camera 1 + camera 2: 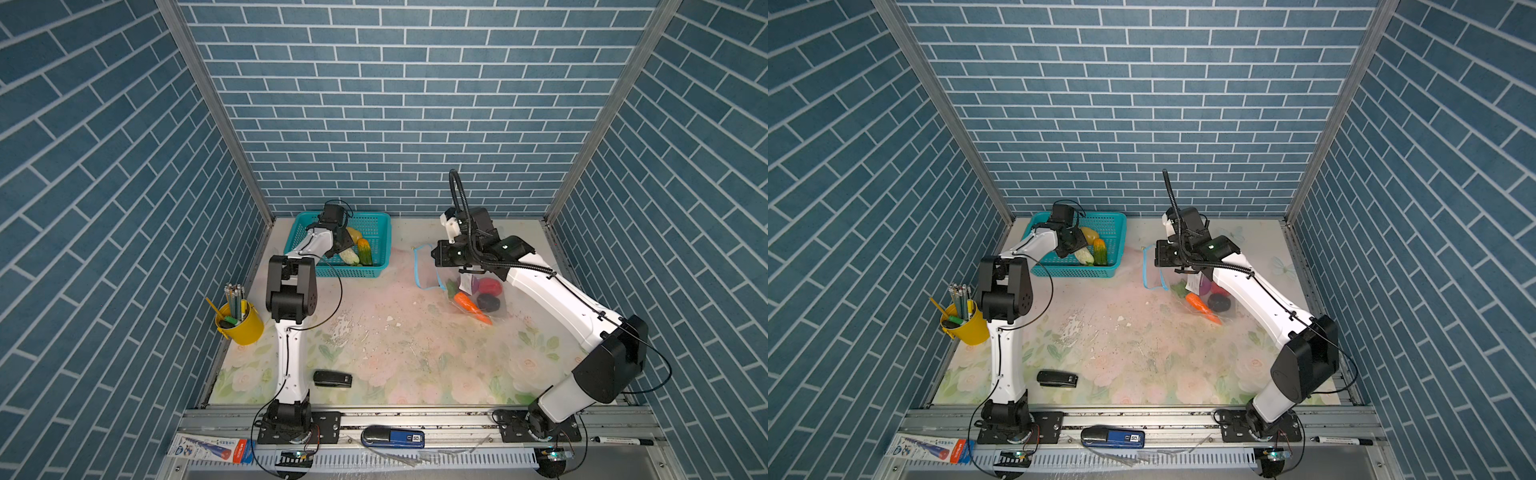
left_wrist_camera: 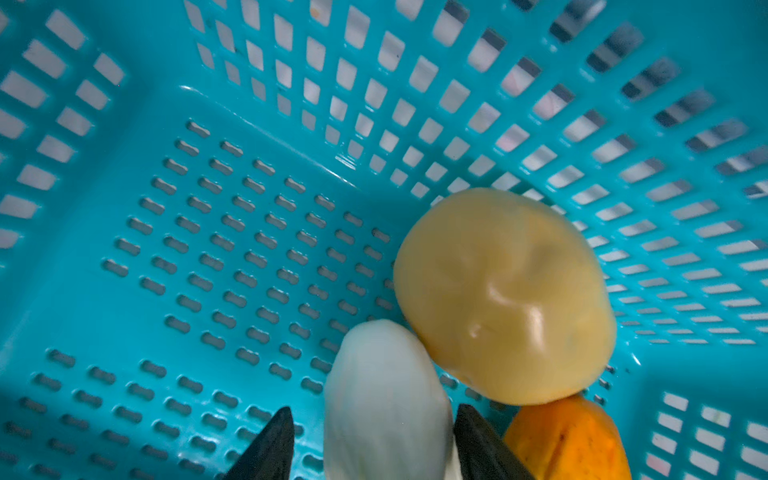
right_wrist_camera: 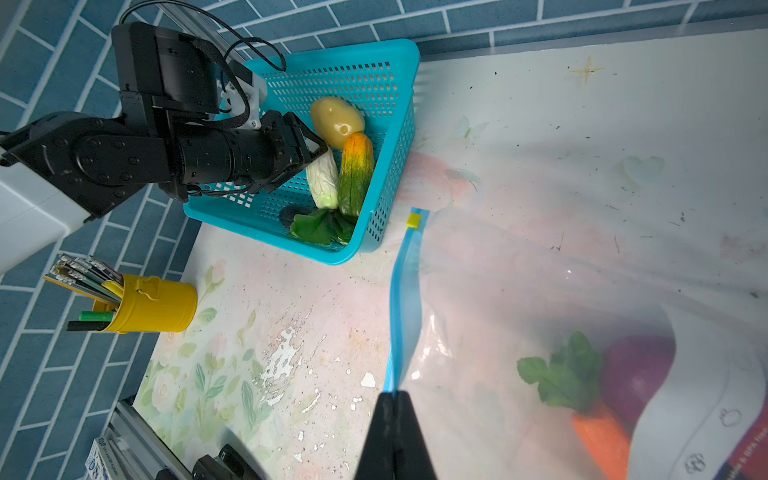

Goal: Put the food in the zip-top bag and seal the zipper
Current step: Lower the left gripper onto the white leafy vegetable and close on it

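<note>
**Bag half loaded, basket not yet emptied**

The left fingers (image 2: 270,449) stand astride the white cabbage (image 2: 386,399). One touches it and a gap shows at the other, so they look parted rather than gripping. The cabbage lies in the teal basket (image 2: 124,124), touching the yellow potato (image 2: 503,295) and beside a green-orange piece (image 3: 355,174) and a green leafy piece (image 3: 320,226).

The right fingers (image 3: 395,436) are pinched together on the zipper (image 3: 401,291), holding up the mouth of the zip-top bag (image 3: 519,270). The yellow slider (image 3: 414,220) sits at the far end.

Already bagged, by my reading, are a carrot (image 1: 469,305), a purple onion (image 3: 636,374), a red piece (image 1: 490,286) and a dark one (image 1: 488,301). At least four basket pieces and the sealing are left.

The cabbage's lower end is cut off in the left wrist view. A dark lump by the leaf cannot be identified. The bag's white label hides part of its contents, and the wrist covers the right fingers in both top views.
</note>
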{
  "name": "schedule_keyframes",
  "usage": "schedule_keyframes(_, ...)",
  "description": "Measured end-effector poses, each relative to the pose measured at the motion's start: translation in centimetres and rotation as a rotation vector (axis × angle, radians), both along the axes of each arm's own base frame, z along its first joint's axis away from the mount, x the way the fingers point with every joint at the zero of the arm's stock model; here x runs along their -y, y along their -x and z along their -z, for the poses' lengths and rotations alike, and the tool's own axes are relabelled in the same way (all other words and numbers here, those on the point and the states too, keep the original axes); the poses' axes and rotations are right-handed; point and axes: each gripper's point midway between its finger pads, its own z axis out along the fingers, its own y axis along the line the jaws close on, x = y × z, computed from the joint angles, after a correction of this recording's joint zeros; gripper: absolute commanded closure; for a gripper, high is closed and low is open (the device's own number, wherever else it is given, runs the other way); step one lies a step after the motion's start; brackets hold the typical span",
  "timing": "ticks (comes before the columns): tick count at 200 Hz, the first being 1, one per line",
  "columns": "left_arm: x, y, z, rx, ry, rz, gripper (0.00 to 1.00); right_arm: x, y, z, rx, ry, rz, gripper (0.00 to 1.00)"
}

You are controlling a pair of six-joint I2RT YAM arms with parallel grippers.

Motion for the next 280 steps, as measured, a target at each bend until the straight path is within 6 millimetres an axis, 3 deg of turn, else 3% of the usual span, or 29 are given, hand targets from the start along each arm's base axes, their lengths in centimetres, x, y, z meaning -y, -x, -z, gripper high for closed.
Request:
schedule_keyframes(61, 0.1, 0.3, 1.6, -0.034, 0.000, 0.005, 0.40, -0.2, -0.2, -0.3, 0.002, -0.006, -0.003, 1.00)
schedule_keyframes(174, 0.1, -0.3, 0.4, -0.011, -0.009, 0.023, 0.52, -0.3, -0.3, -0.3, -0.005, -0.002, -0.004, 1.00)
schedule_keyframes(280, 0.2, -0.6, -3.8, 0.065, -0.001, 0.025, 0.57, -0.3, -0.3, -0.3, -0.004, -0.003, -0.004, 1.00)
